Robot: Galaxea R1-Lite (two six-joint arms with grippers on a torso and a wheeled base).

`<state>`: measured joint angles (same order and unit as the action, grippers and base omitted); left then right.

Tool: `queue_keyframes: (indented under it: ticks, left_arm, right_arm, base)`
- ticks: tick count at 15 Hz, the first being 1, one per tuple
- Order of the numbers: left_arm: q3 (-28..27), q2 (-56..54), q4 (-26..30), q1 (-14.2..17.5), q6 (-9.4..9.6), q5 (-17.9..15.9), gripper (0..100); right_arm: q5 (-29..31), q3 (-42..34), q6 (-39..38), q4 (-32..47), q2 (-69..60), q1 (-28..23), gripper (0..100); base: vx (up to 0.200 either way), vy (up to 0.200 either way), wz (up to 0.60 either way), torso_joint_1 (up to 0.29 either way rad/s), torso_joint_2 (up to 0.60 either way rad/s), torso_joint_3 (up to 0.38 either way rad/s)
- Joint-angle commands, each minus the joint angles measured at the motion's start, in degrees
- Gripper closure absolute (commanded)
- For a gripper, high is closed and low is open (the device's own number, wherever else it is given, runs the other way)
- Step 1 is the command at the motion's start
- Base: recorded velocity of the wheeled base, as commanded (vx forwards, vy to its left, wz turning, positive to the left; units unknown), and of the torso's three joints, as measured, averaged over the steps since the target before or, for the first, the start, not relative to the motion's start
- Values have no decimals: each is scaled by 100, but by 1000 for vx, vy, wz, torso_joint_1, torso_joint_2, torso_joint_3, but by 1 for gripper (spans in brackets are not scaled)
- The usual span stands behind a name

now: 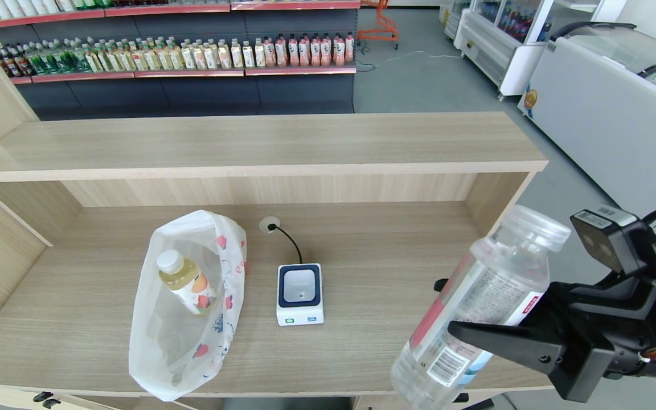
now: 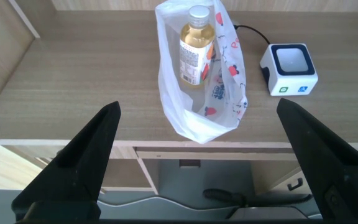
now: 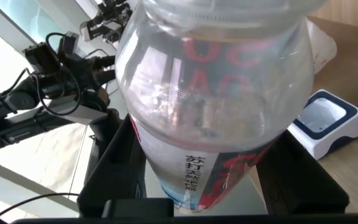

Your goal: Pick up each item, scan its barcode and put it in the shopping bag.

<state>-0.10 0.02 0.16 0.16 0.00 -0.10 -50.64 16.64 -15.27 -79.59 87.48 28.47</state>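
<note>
Head view: at lower right the right hand (image 1: 445,304) is clamped round a clear water bottle (image 1: 487,296), held tilted in the air near the right end of the counter (image 1: 390,256). Judging by its place, it still needs scanning and bagging; the scanner (image 1: 300,293) sits mid-frame. One juice bottle (image 1: 187,283) is already in the shopping bag (image 1: 151,341), left of the scanner. The left hand (image 2: 197,112) hangs spread and empty.

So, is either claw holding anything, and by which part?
The right claw grips the clear plastic bottle around its labelled mid-body; the left claw is open and empty.
</note>
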Motion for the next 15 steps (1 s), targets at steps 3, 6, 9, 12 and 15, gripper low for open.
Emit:
queue_keyframes:
  ticks: [3, 6, 9, 12, 15]
  left_arm:
    - [1, -2, 2, 2, 0, 1, 0]
    - [1, -2, 2, 2, 0, 1, 0]
    - [1, -2, 2, 2, -9, 1, 0]
    - [1, -2, 2, 2, 0, 1, 0]
    - [1, -2, 2, 2, -9, 1, 0]
  right_arm:
    - [81, -3, -11, 32, 24, 10, 100]
    - [98, 6, -2, 242, -38, -16, 100]
    - [107, -3, 7, 278, -47, 1, 100]
    - [107, -3, 7, 269, -29, -8, 100]
    - [107, 6, 7, 269, -82, -8, 100]
  base:
    - [0, 0, 0, 0, 0, 0]
    - [0, 0, 0, 0, 0, 0]
    - [0, 0, 0, 0, 0, 0]
    - [0, 0, 0, 0, 0, 0]
    - [0, 0, 0, 0, 0, 0]
